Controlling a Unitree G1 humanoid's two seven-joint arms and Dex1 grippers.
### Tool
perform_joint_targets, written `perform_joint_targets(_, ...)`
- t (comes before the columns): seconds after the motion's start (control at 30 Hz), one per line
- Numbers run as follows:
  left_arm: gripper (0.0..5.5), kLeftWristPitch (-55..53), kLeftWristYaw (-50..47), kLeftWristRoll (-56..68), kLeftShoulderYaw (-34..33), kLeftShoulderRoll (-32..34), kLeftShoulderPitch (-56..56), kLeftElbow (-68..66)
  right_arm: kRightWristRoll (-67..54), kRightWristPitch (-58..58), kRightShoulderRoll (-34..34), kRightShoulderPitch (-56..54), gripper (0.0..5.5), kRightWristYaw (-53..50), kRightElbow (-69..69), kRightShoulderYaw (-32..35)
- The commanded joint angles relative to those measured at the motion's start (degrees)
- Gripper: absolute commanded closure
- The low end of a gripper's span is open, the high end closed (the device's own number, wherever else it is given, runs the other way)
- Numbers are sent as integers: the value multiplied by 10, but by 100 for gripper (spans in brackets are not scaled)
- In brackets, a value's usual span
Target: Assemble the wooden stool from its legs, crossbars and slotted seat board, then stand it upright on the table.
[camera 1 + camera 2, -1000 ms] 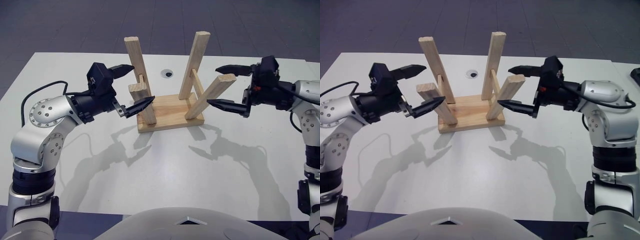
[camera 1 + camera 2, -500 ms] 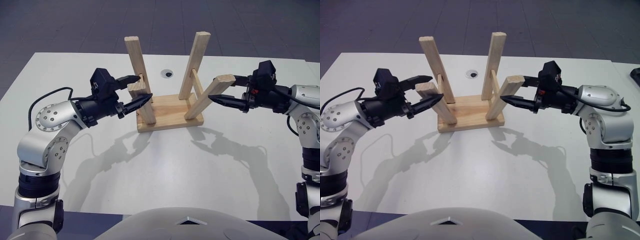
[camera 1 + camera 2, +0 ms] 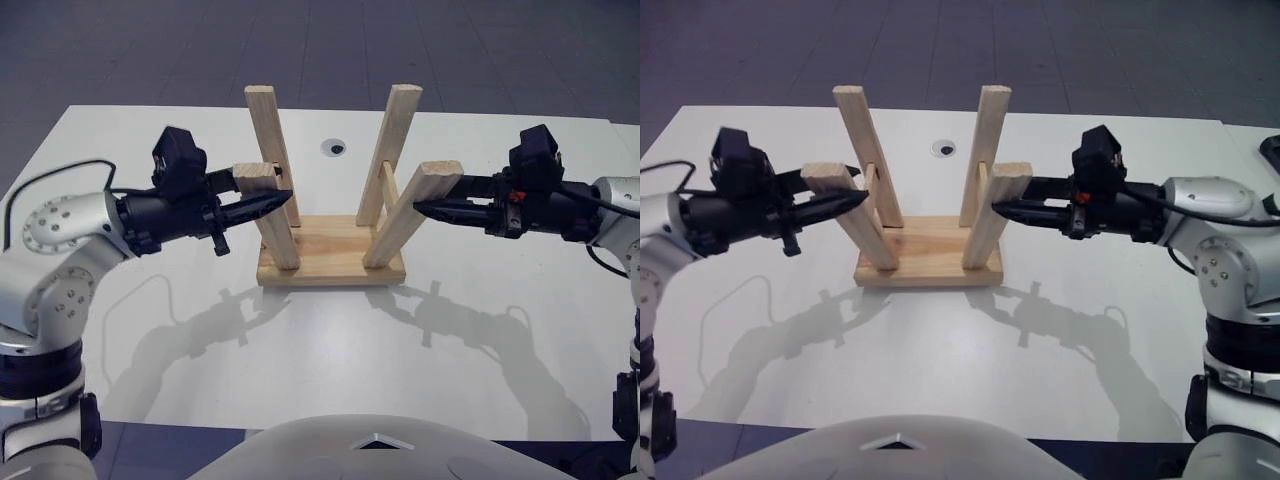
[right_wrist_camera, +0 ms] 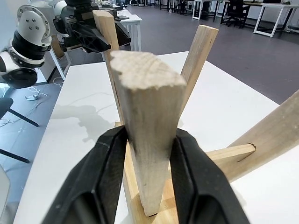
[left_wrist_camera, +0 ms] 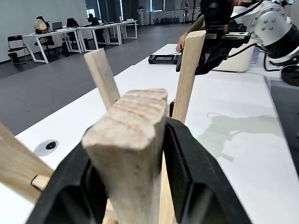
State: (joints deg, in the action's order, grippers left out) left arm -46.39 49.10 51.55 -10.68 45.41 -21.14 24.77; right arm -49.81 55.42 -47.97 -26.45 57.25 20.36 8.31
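The wooden stool stands upside down: its seat board [image 3: 330, 268] lies flat on the white table [image 3: 320, 350] with the legs pointing up. Short crossbars [image 3: 387, 187] join the legs on each side. My left gripper [image 3: 264, 192] is shut on the top of the near-left leg [image 3: 275, 225]; up close its black fingers [image 5: 187, 158] clamp that leg's end [image 5: 128, 135]. On the other side my right gripper [image 3: 428, 203] is shut on the top of the near-right leg [image 3: 400, 225], its fingers [image 4: 107, 172] pressed against both sides of the wood [image 4: 149, 112]. The two far legs [image 3: 268, 130] stand free.
A round grommet hole [image 3: 335, 148] sits in the table behind the stool. A black cable [image 3: 75, 172] trails by my left arm. A dark object [image 3: 1270, 148] lies at the table's far right edge. Open table surface stretches in front of the stool.
Both grippers went from open beside the near legs to shut on their tops. The stool has slid a little toward me and leftward, and the near legs now stand steeper.
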Motion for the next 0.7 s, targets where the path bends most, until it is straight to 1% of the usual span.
perform_joint_targets(0.03,407,-84,-27,14,54,-39,-161,-119,-85,159,98,-162,416,-155,-89,20)
perform_joint_targets(0.17,406,-165,-94,-34,71,-124,-303,-372,-19,260,221,-267,410,-312,-258,50)
perform_joint_targets(0.27,404,-174,-110,-77,62,-160,-372,-565,29,275,281,-315,405,-395,-372,84)
perform_joint_targets(0.33,404,-143,-107,-111,62,-175,-402,-664,55,257,315,-343,404,-438,-444,100)
perform_joint_targets(0.4,404,-91,-99,-146,69,-190,-424,-741,80,222,339,-366,402,-462,-513,102)
perform_joint_targets(0.5,403,2,-79,-198,87,-208,-445,-826,113,160,356,-395,400,-458,-595,88)
perform_joint_targets(0.53,401,34,-75,-215,90,-213,-449,-852,124,140,359,-406,361,-455,-623,85)
perform_joint_targets(0.57,400,68,-66,-230,95,-218,-452,-873,134,119,362,-414,338,-448,-645,83)
perform_joint_targets(0.6,364,100,-68,-243,99,-222,-454,-890,142,106,364,-420,320,-446,-662,84)
perform_joint_targets(0.63,349,125,-72,-249,97,-225,-455,-904,146,101,365,-424,305,-442,-673,86)
perform_joint_targets(0.7,294,159,-76,-259,87,-224,-456,-923,154,95,367,-429,268,-432,-686,86)
